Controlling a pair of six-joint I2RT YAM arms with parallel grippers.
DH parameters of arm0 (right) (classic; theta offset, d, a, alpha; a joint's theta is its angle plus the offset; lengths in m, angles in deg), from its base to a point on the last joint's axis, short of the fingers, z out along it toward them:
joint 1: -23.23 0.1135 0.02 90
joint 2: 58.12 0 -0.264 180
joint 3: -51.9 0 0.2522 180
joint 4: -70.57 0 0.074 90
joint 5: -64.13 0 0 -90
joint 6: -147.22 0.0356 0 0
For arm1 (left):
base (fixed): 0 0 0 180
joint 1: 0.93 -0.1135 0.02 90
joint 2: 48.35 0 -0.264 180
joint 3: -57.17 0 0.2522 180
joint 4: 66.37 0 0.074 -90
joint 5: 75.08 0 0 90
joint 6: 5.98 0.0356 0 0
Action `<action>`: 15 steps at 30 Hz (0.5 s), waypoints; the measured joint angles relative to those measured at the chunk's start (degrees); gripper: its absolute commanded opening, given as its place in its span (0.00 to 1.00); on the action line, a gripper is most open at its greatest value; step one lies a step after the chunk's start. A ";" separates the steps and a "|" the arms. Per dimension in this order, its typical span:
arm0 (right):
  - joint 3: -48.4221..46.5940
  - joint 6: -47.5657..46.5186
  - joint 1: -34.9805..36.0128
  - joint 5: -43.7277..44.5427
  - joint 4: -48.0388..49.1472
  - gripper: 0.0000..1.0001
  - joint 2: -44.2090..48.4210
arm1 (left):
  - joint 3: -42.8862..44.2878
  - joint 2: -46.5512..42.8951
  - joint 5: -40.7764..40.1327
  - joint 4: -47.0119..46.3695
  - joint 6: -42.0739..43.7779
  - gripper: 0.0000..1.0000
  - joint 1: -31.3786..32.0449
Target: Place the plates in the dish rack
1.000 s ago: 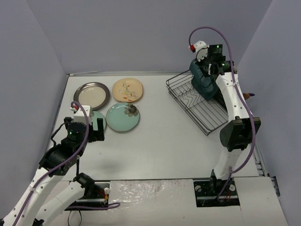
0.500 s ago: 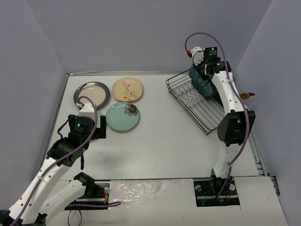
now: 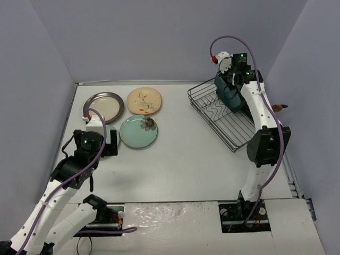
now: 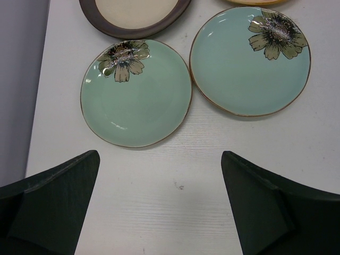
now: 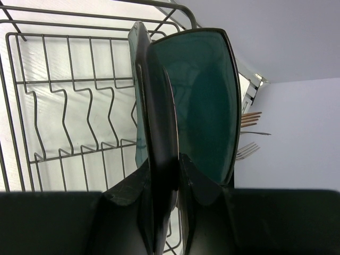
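Observation:
The black wire dish rack stands at the back right. My right gripper is over its far end, shut on the rim of a dark teal plate held upright and edge-on above the wavy slots. A second dark teal plate stands right behind it. My left gripper is open and empty, hovering just near of two mint flower plates. The cream plate with the dark-grey rim and the cream floral plate lie flat at the back left.
Forks and wooden handles stick up beyond the teal plates at the rack's far end. Grey walls close in the table at the back and both sides. The rack sits skewed near the right edge.
My right gripper has moved the teal plate down and left over the rack's far end. My left gripper has hardly moved.

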 measured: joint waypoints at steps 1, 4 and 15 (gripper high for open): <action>0.42 0.00 -0.01 0.01 0.14 0.00 0.48 | 0.00 -0.01 0.07 0.00 0.00 0.97 -0.09; 0.70 -0.09 -0.03 0.10 0.45 0.00 1.57 | 0.00 0.01 0.39 -0.01 0.00 0.97 -0.28; 3.59 -0.33 -0.69 -0.08 3.79 0.00 3.77 | 0.00 0.05 1.11 -0.01 0.00 0.97 -0.69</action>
